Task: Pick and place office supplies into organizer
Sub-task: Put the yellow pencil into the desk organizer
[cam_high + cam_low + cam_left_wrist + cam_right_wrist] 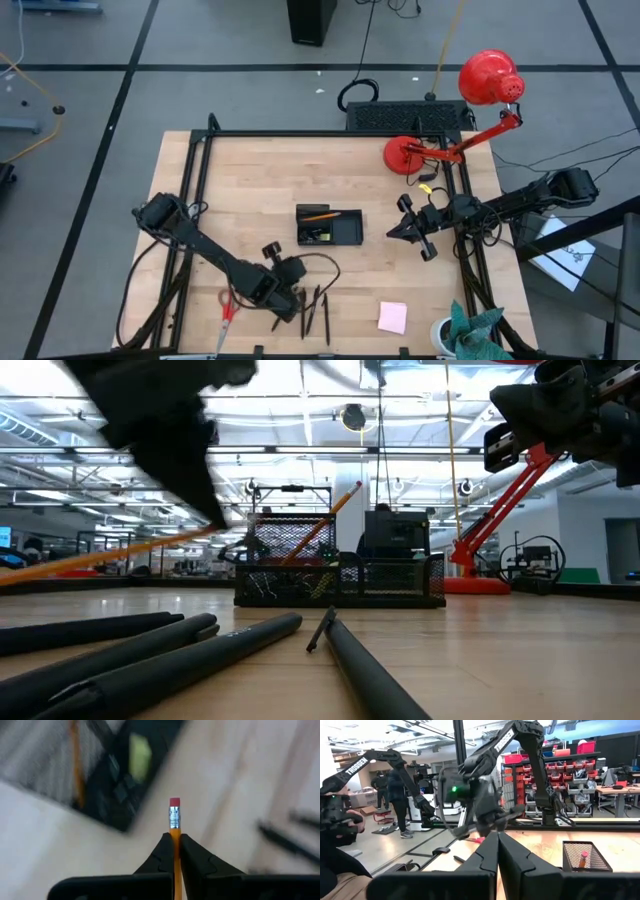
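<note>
My left gripper is shut on an orange pencil whose pink eraser end sticks out past the fingertips. It hangs near the table's front left, over several black pens that lie flat on the wood. Left of them lie the red-handled scissors. The black mesh organizer stands mid-table and holds a second orange pencil, which leans on its rim, and a yellow-green piece. My right gripper is shut on nothing, raised to the right of the organizer. My left gripper pinches the pencil's shaft just below the metal ferrule between its two fingertips. The pencil runs along the fingers, eraser end forward. In the low view its long end slants away from the gripper, lifted clear of the table.
A pink sticky-note pad lies near the front right edge. A red desk lamp stands at the back right, beside a black slab behind the table. Black frame rails run along the table's sides. A person stands in the room beyond.
</note>
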